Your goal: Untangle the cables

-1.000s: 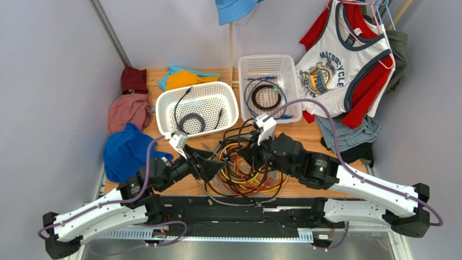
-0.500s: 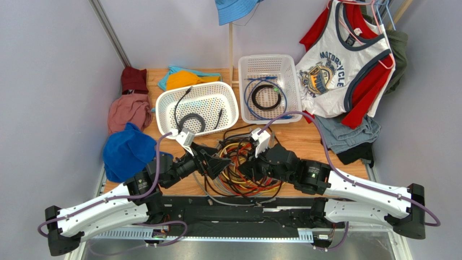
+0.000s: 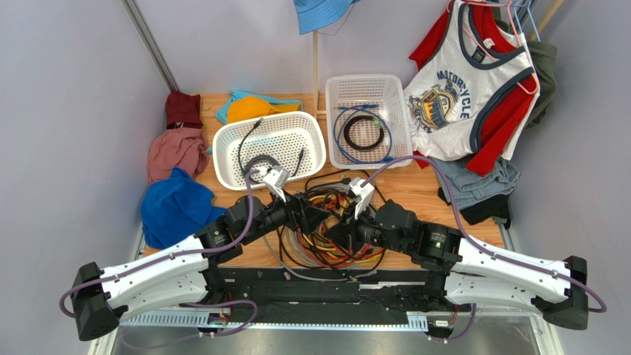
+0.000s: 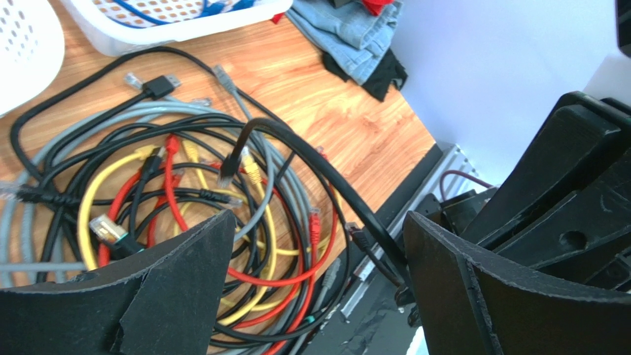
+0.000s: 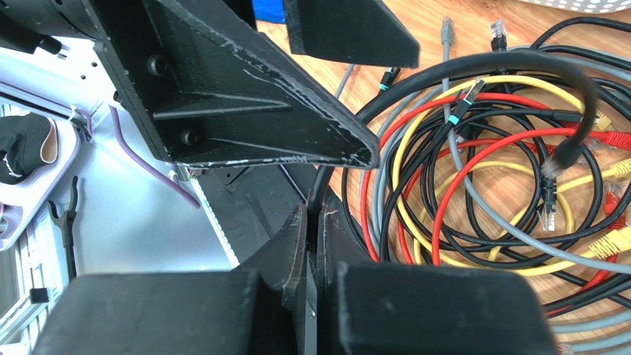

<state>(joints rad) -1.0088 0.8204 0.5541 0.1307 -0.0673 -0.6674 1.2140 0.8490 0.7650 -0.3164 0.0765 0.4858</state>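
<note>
Your right end effector (image 5: 311, 222) is clamped on a black cable (image 4: 274, 124) arching off the heap, and your left end effector (image 4: 318, 229) hangs wide open straddling that arch, gripping nothing. The cables (image 3: 326, 240) lie in one tangled heap at the near middle of the bench (image 3: 422, 194). Only a few coils sit in the two white baskets behind, so most looks undone; clothes (image 3: 174, 207) crowd both bench ends.

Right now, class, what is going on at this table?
Two robot arms work over a tangled pile of cables on a wooden table. The right tool is shut on a black cable lifted out of the pile. The left tool is open, close by that cable. The pile is not yet untangled.
</note>
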